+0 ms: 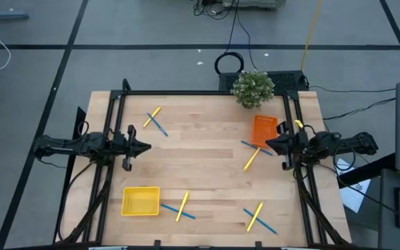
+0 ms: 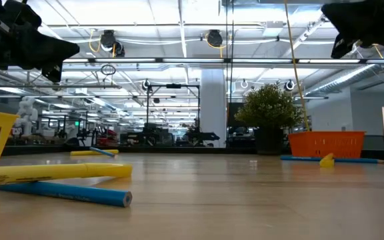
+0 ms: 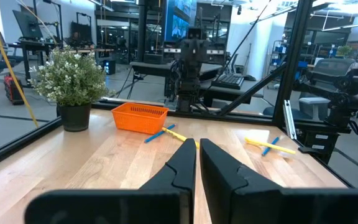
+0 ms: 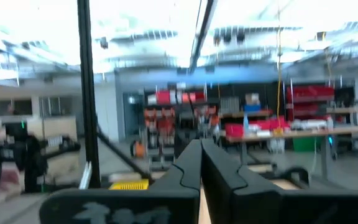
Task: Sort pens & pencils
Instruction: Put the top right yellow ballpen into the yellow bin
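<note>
pens & pencils (image 1: 252, 159) lying scattered, untouched | light, stiff, prob rolling; grab mid-shaft | left gripper (image 1: 144, 146) & right gripper (image 1: 269, 144) hovering, fingers pressed together

A small green plant (image 1: 253, 89) sits at the table's (image 1: 207, 153) twelve o'clock edge; black cables (image 1: 229, 64) lie on the floor behind it

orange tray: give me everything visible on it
The orange tray is a small rectangular basket, plastic by its look, with slotted walls, open side up. It sits flat on the wooden table at the right side, just in front of the potted plant and beside the right gripper, which does not touch it. A blue stick and a yellow stick lie crossed by its near end. Its inside looks empty from above.
</note>
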You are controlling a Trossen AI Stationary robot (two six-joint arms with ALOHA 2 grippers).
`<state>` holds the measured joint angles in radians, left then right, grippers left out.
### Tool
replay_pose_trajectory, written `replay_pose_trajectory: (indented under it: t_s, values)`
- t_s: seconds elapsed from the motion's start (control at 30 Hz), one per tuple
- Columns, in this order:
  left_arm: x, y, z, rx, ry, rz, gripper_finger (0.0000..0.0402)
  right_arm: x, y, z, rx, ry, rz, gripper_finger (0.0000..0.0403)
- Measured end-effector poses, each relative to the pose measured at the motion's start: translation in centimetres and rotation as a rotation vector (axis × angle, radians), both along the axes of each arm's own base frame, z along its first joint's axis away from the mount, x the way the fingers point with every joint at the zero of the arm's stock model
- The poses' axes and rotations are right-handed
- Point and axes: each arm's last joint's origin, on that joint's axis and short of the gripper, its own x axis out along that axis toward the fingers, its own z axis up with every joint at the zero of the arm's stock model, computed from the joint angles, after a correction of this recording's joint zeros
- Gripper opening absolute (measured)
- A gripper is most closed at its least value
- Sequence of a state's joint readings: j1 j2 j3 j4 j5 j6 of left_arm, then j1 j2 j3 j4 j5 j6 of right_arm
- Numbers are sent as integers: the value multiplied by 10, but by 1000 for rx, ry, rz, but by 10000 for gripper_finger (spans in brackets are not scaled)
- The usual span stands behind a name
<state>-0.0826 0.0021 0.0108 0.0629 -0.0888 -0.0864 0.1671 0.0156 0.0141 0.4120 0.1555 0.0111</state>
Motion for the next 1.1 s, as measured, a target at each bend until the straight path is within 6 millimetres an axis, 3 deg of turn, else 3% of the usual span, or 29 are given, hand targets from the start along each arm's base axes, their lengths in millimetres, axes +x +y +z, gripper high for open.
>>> replay_pose_trajectory:
  t_s: [0.27,0.43,0.73,0.97,1.1]
  values:
    - [0,0,0,0,0,0,26,2,0,10,-31,-93,-19,0]
    - [0,0,0,0,0,0,26,16,3,-1,-66,66,-17,0]
    - [0,1,2,-34,-22,42,26,33,6,11,-142,157,-38,0]
    - [-6,2,32,-52,-319,34,26,33,6,14,-118,129,-36,0]
    - [-6,1,51,-28,-324,26,12,33,6,15,-116,118,-37,0]
